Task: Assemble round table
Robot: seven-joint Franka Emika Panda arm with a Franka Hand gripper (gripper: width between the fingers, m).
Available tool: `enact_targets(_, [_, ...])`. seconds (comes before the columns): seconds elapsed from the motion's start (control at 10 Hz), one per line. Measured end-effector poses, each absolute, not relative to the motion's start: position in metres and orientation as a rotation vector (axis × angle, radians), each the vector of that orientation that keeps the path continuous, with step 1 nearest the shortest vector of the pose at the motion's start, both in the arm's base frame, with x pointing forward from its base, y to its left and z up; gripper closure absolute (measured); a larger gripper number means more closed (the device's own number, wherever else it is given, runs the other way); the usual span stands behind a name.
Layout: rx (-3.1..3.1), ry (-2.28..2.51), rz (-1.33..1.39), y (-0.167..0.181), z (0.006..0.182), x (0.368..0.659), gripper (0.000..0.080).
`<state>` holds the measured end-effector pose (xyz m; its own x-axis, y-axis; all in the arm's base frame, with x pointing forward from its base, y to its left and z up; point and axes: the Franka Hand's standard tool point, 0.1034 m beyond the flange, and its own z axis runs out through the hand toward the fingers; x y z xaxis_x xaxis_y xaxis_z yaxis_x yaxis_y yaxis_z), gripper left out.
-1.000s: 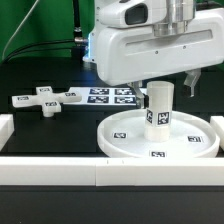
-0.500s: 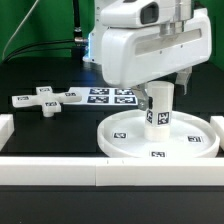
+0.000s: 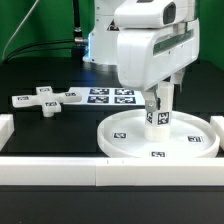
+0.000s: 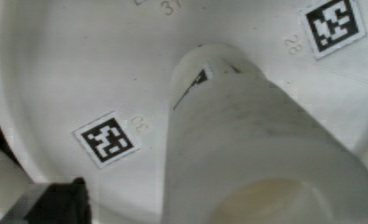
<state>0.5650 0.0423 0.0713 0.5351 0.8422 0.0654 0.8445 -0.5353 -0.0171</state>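
Note:
The large round disc [image 3: 122,136] lies flat on the table at the exterior view's right. The short thick leg [image 3: 160,113] stands upright on its centre. My gripper [image 3: 160,97] has come down over the top of the leg, and the white hand hides the leg's upper end. In the wrist view the leg [image 4: 252,130] fills the middle, close up, above the tagged disc [image 4: 74,80]. One dark finger [image 4: 56,203] stands apart from the leg's side; the other is out of view. The jaws look open around the leg. The cross-shaped piece [image 3: 45,100] lies at the left.
The marker board [image 3: 112,96] lies behind the disc, between it and the cross-shaped piece. A long white border bar [image 3: 100,171] runs along the front, and another bar [image 3: 5,126] stands at the left edge. The arm's base [image 3: 100,45] rises at the back.
The wrist has turned, while the hand has stayed over the leg's top. The leg, disc and cross-shaped piece have not moved.

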Motion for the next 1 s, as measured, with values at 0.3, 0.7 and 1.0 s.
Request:
enact_targets(0.3, [-2.587, -1.721, -0.071, 0.0401, 0.0705, 0.5642, 0.0151])
enact_targets(0.7, [-2.399, -2.005, -0.058, 0.0343, 0.0703, 0.5642, 0.0151])
enact_targets(1.0, [-2.405, -1.998, -0.055, 0.0327, 0.07, 0.564, 0.0374])
